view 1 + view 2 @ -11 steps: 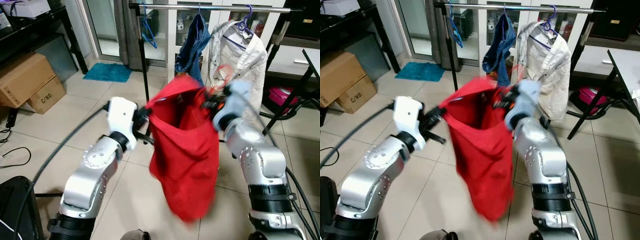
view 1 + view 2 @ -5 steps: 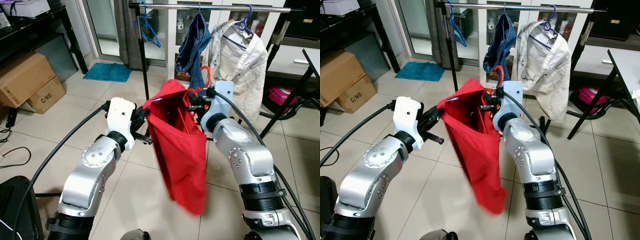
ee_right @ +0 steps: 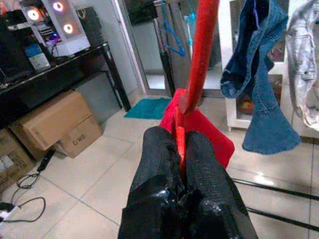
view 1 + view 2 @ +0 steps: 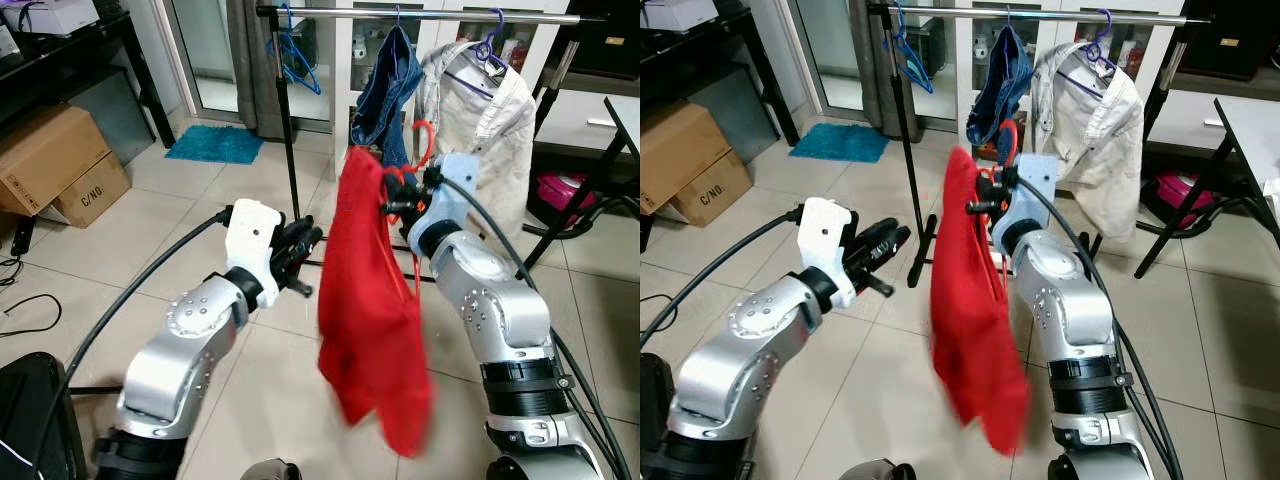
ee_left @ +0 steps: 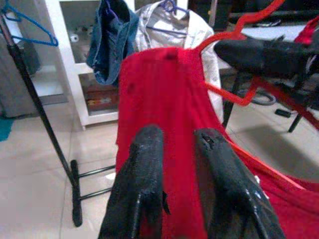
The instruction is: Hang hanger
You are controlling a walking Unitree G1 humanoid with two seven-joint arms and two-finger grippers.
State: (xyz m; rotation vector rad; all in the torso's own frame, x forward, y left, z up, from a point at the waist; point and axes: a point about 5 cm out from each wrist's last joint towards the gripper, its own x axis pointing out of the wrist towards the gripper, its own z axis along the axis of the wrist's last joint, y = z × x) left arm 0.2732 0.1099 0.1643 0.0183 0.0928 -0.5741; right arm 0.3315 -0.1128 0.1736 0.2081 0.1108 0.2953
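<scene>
Our right gripper (image 3: 180, 149) pinches shut on thin red plastic hanger (image 3: 199, 64) bearing red cloth garment (image 4: 372, 310); left gripper (image 5: 177, 149) parted, empty, beside it.

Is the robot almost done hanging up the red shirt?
Partly. The red shirt is already on its red hanger. Right now the right gripper pinches that hanger and holds it up in front of the clothes rail, while the left gripper is open beside the cloth. Still left: lifting the hook onto the rail, next to the jeans and the white jacket.
</scene>
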